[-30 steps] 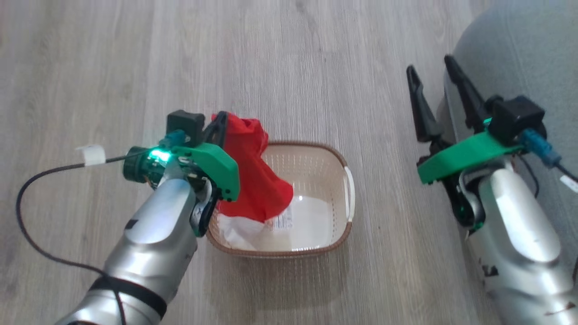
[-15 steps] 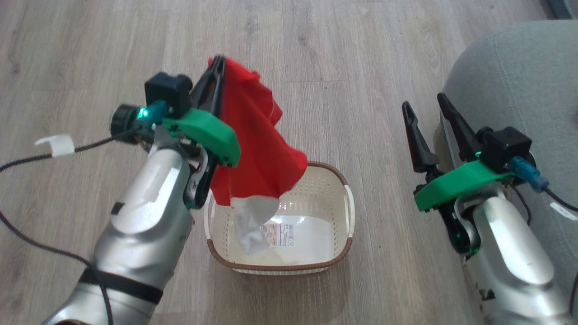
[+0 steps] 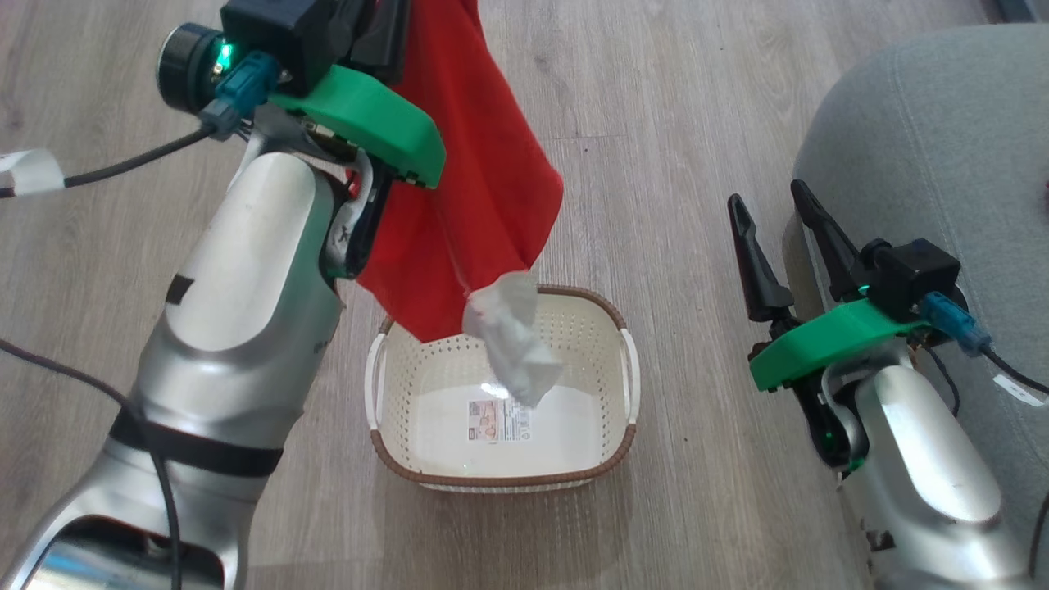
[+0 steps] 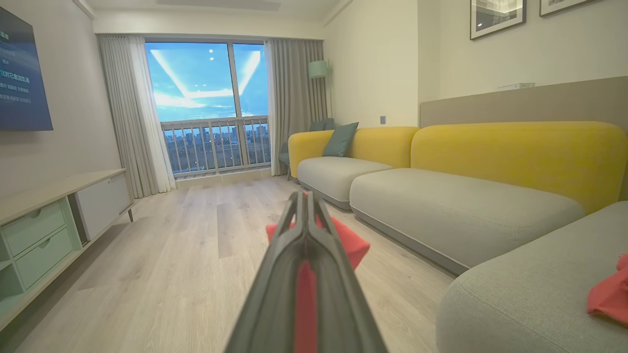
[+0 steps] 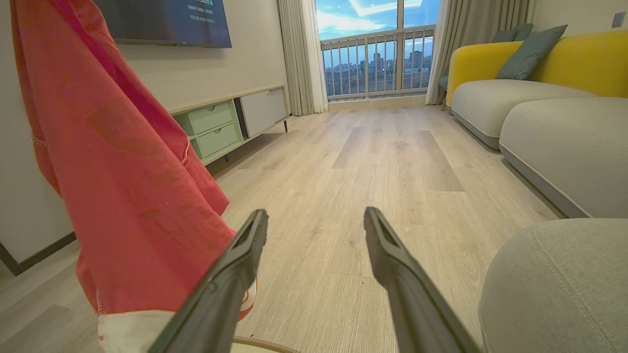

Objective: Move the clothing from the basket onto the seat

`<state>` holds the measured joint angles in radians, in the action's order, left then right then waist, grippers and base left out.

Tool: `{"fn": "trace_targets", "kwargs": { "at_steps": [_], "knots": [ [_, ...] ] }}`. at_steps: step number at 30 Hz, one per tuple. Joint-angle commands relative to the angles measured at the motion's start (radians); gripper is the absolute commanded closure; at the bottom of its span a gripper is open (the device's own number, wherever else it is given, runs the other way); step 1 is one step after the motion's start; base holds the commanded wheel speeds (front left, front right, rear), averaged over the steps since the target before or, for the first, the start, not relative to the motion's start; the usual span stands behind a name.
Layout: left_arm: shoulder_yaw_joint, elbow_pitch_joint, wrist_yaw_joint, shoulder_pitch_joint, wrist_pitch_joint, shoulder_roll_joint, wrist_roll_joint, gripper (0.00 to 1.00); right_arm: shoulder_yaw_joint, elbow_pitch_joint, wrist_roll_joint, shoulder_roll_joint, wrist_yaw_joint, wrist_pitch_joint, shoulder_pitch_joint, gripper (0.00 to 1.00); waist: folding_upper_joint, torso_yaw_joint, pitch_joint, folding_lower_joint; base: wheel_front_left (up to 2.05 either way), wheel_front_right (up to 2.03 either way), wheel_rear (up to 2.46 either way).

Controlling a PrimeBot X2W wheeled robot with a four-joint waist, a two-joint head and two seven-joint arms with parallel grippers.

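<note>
In the head view, your left claw (image 3: 387, 37) is clenched on a red garment (image 3: 475, 164), held high above the basket (image 3: 500, 479). The fabric is bright red and soft. It drapes in a broad sheet that narrows toward the basket. A crumpled pale cloth piece (image 3: 512, 344) dangles from its lower edge, over the basket's open top. The basket's white bottom shows a sticker label (image 3: 498, 419). Right of the basket, your right claw (image 3: 765, 194) is released, its fingers spread, just beside the rounded edge of the grey-green seat (image 3: 926, 147).

In the left wrist view, the two fingers press together with a strip of red between them, and a red corner pokes out past the tips. A second red piece (image 4: 608, 294) lies on the seat.

In the right wrist view, the fingers stand wide apart over the wooden floor (image 5: 392, 162). The garment hangs beside them, red with a whitish hem at the bottom, above a sliver of the basket's brown rim.
</note>
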<state>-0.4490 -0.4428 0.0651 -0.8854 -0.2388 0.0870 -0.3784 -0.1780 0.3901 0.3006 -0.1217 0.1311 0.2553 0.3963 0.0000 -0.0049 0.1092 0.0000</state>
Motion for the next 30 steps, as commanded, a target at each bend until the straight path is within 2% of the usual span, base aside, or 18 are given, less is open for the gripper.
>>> {"fn": "trace_targets", "kwargs": {
  "at_steps": [1, 8, 16, 21, 27, 30],
  "knots": [
    [0.035, 0.039, 0.008, -0.064, 0.003, 0.033, 0.003, 1.00, -0.015, -0.028, 0.005, 0.010, 0.000, 0.006, 0.016, 0.00, 0.0000, 0.000, 0.001, 0.0000, 0.00, 0.00, 0.00],
    [0.024, 0.060, 0.009, -0.068, 0.007, 0.031, 0.001, 1.00, -0.070, -0.025, 0.008, 0.008, 0.000, 0.006, 0.046, 0.00, 0.0000, 0.008, 0.004, 0.0000, 0.00, 0.00, 0.00],
    [0.003, 0.074, 0.010, -0.062, 0.007, 0.019, -0.005, 1.00, -0.292, -0.019, 0.046, 0.017, 0.000, 0.006, 0.226, 0.00, 0.0000, 0.026, 0.010, 0.0000, 0.00, 0.00, 0.00],
    [-0.015, 0.074, 0.007, -0.057, 0.004, 0.006, -0.014, 1.00, -0.441, 0.072, 0.060, 0.055, 0.000, 0.006, 0.350, 0.00, 0.0000, 0.048, 0.012, 0.0000, 0.00, 0.00, 0.00],
    [-0.031, 0.071, 0.006, -0.059, 0.002, -0.003, -0.020, 1.00, -0.507, 0.143, 0.061, 0.070, 0.000, 0.006, 0.396, 0.00, 0.0000, 0.067, 0.015, 0.0000, 0.00, 0.00, 0.00],
    [-0.039, 0.073, 0.005, -0.065, 0.003, -0.008, -0.025, 1.00, -0.546, 0.167, 0.096, 0.071, 0.000, 0.006, 0.405, 0.00, 0.0000, 0.078, 0.018, 0.0000, 0.00, 0.00, 0.00]
  ]
}}
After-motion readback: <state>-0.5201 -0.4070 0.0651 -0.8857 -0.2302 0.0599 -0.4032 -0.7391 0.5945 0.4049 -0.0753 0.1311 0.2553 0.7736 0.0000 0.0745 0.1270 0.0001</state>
